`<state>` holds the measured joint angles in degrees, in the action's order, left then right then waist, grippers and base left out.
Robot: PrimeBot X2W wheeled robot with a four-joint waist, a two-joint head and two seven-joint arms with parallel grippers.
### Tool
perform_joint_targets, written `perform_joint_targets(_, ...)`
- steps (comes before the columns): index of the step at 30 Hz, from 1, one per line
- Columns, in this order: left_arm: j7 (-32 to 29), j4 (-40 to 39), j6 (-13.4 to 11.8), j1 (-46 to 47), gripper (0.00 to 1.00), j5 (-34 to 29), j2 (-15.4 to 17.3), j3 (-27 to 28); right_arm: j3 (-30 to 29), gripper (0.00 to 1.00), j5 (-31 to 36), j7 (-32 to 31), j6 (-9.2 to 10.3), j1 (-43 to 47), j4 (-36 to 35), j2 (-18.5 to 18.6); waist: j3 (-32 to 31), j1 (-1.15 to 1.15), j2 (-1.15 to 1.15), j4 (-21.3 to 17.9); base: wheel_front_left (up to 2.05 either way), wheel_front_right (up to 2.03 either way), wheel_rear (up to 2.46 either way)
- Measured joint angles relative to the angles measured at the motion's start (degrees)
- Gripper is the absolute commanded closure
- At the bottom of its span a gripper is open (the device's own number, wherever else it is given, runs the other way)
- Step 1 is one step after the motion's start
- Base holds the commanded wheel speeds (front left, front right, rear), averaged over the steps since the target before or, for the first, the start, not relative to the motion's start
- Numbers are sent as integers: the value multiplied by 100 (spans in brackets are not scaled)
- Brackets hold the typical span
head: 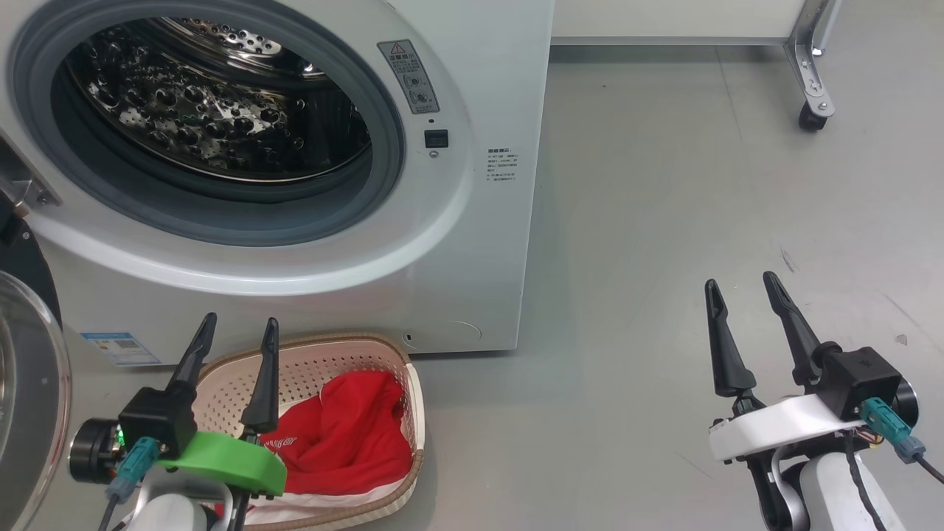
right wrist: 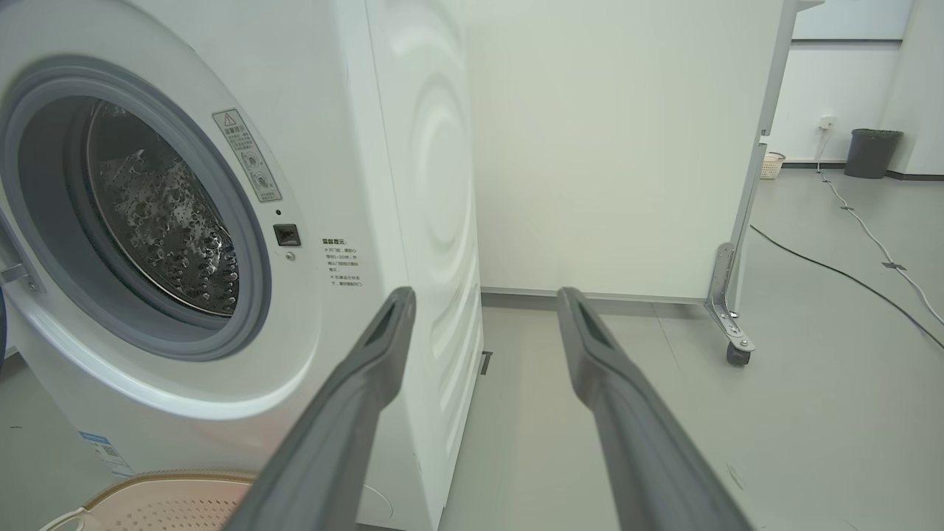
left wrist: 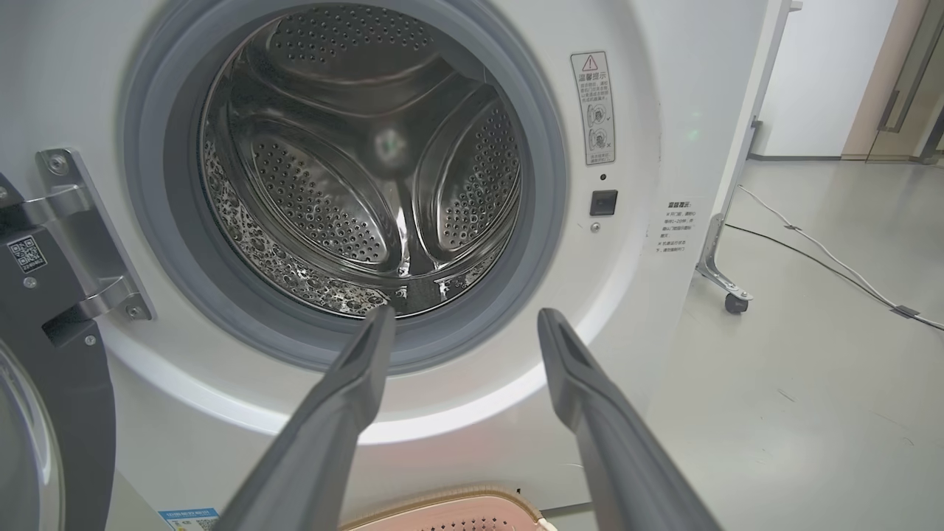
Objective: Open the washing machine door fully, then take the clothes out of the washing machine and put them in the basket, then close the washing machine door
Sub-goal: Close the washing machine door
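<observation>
Grey floor (head: 664, 221) with a white washing machine (head: 487, 295).
Head view: the washing machine door (head: 29, 383) stands open on the left, and the red clothes (head: 346, 428) lie in the basket (head: 354, 345) in front. The left gripper (head: 242, 320) by the basket and the right gripper (head: 740, 280) far right are both spread wide, holding nothing. Left wrist view: fingers point at the shiny drum (left wrist: 354, 184). Right wrist view: fingers point at a white panel (right wrist: 612, 147).

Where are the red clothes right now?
In the head view, the clothes lie in the basket at lower left, on the floor before the washing machine, beside the left tool.
</observation>
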<state>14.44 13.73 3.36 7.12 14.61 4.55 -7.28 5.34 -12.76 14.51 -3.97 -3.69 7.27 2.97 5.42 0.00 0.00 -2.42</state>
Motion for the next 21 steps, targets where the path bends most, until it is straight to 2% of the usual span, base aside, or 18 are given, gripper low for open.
perform_joint_targets(21, 0, -82, 48, -73, 0, 0, -24, 125, 5, 0, 0, 0, -1, 15, -4, -16, -10, 0, 0, -16, 0, 0, 0)
